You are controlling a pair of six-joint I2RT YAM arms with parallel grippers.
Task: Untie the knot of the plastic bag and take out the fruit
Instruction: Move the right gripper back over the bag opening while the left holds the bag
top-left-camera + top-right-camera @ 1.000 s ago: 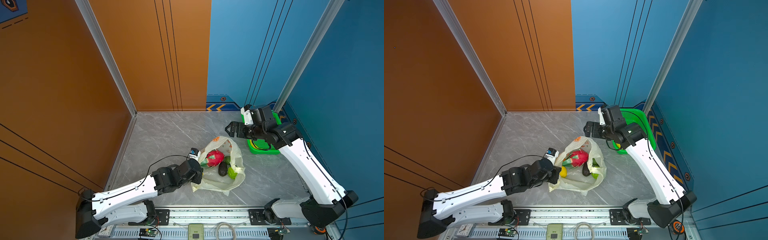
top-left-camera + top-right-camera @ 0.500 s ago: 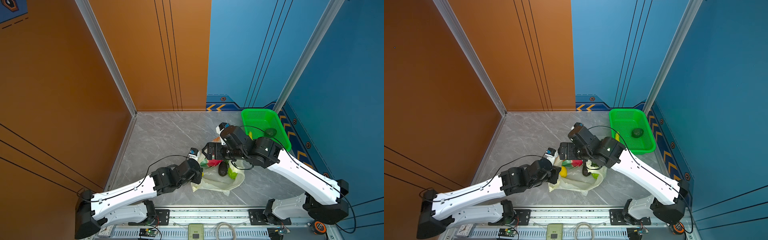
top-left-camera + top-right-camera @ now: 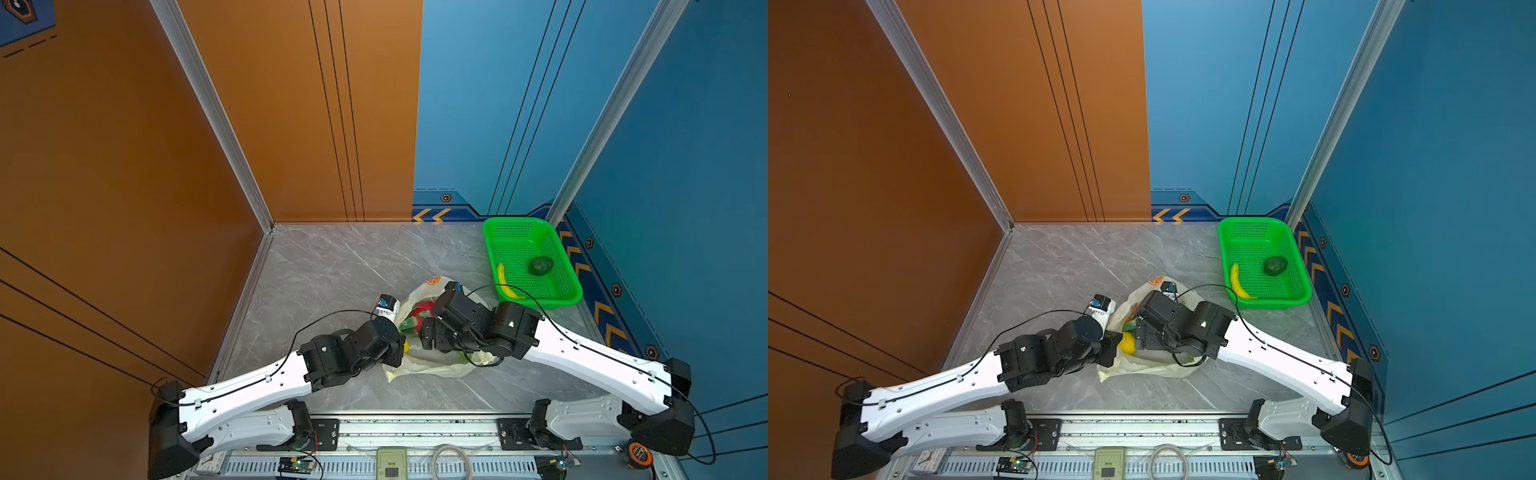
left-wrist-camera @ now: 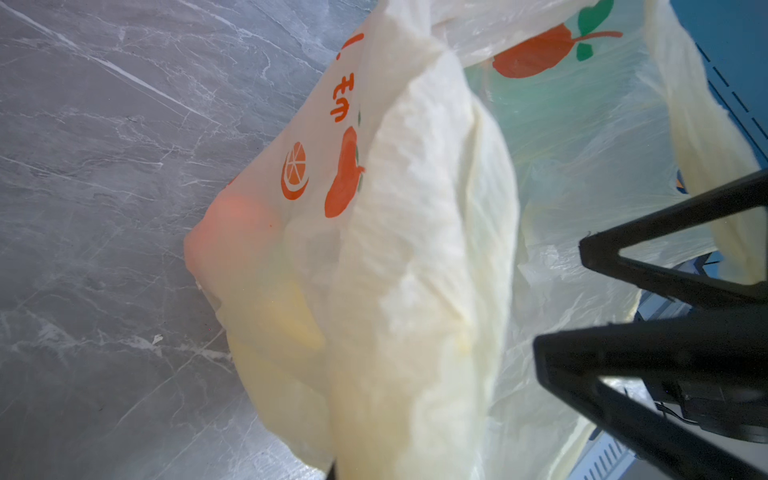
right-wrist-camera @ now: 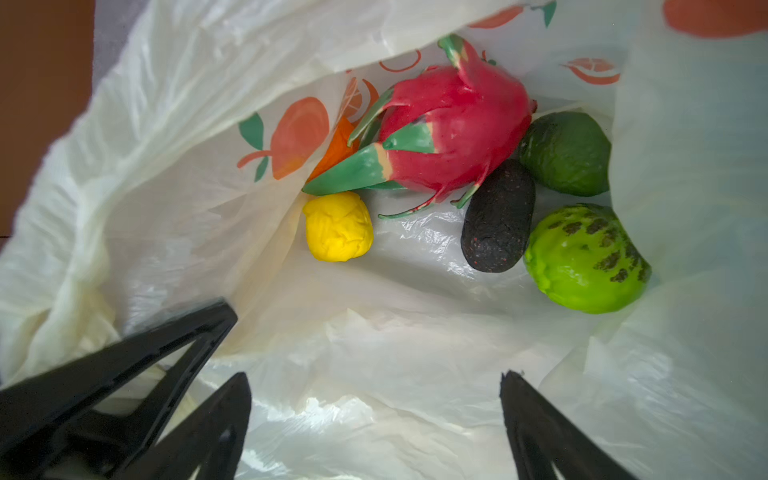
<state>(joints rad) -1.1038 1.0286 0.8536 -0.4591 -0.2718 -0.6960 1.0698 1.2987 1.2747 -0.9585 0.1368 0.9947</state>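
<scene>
Right end effector (image 5: 374,419) spread inside crinkly translucent plastic bag (image 5: 166,104), left end effector (image 3: 1112,347) pinching its thin film

The grey marbled tabletop (image 3: 332,270) carries a cream plastic bag (image 3: 428,365) near its front middle and a green basket (image 3: 540,300) towards the far right corner.

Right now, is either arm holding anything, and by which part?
The left gripper has its jaws shut on the rim of the plastic bag; the right gripper, jaws open inside the bag, holds nothing.
</scene>
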